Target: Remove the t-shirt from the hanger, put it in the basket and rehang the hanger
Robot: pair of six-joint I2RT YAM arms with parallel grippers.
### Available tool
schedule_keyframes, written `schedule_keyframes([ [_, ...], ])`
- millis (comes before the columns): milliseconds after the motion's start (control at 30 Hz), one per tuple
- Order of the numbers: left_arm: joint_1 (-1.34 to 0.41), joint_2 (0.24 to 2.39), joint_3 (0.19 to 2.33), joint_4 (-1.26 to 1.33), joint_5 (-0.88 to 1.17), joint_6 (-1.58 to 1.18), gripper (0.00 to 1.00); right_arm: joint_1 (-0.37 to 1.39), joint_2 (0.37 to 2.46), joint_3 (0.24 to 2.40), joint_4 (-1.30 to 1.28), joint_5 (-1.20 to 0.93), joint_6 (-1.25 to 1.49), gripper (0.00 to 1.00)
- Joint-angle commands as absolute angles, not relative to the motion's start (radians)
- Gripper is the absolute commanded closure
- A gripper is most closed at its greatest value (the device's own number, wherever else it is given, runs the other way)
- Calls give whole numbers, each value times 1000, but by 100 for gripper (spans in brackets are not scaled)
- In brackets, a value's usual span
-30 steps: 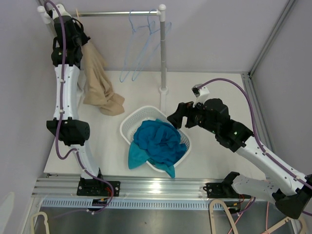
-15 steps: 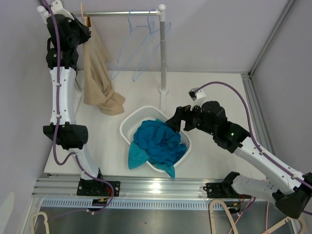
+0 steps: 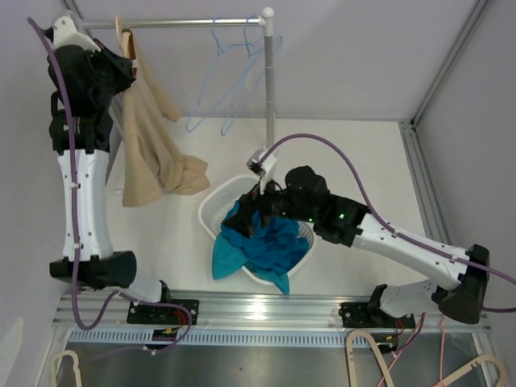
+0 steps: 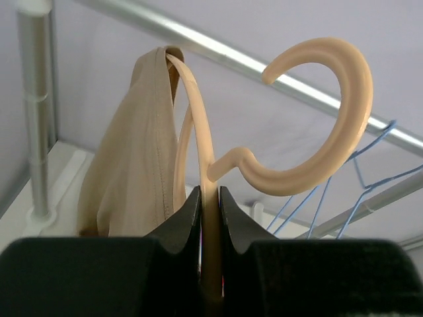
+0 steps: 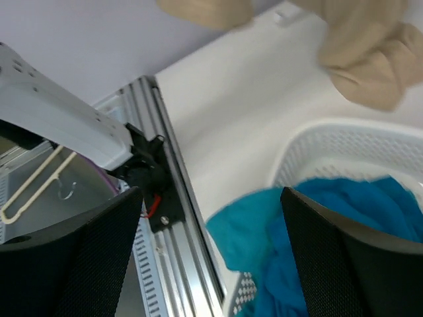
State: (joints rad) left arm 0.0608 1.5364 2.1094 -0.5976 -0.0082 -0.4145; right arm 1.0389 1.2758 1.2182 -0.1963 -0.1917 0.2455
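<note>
L gripper [image 4: 210,198] shut tight on hanger [image 4: 347,125] neck, far left by rail [image 3: 193,22]; t-shirt [image 3: 149,153] draped on it, long axis vertical. R gripper [image 3: 251,211] wide open, empty, over basket [image 3: 211,208]; shirt left & far of it, well apart

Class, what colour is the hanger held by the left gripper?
The hanger is cream, clearest in the left wrist view.
</note>
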Motion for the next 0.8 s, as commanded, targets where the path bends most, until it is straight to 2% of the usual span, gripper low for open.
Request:
schedule_keyframes([
  [0, 39, 1364, 1942, -516, -136, -466, 99, 1107, 1366, 1327, -52, -313, 193, 10],
  [67, 23, 1256, 1787, -488, -199, -491, 99, 1124, 1419, 1395, -12, -354, 190, 10],
  [233, 11, 1103, 1608, -469, -248, -535, 99, 1149, 1607, 1544, 127, -413, 209, 9],
  [400, -29, 1046, 1577, -489, -264, -520, 99, 1158, 1790, 1799, 101, -465, 256, 9],
  [533, -29, 1031, 1577, -491, -279, -500, 99, 1172, 1885, 1856, 152, -546, 346, 9],
  [767, -29, 1054, 1623, -505, -268, -499, 99, 1221, 1927, 1891, 132, -546, 353, 14],
])
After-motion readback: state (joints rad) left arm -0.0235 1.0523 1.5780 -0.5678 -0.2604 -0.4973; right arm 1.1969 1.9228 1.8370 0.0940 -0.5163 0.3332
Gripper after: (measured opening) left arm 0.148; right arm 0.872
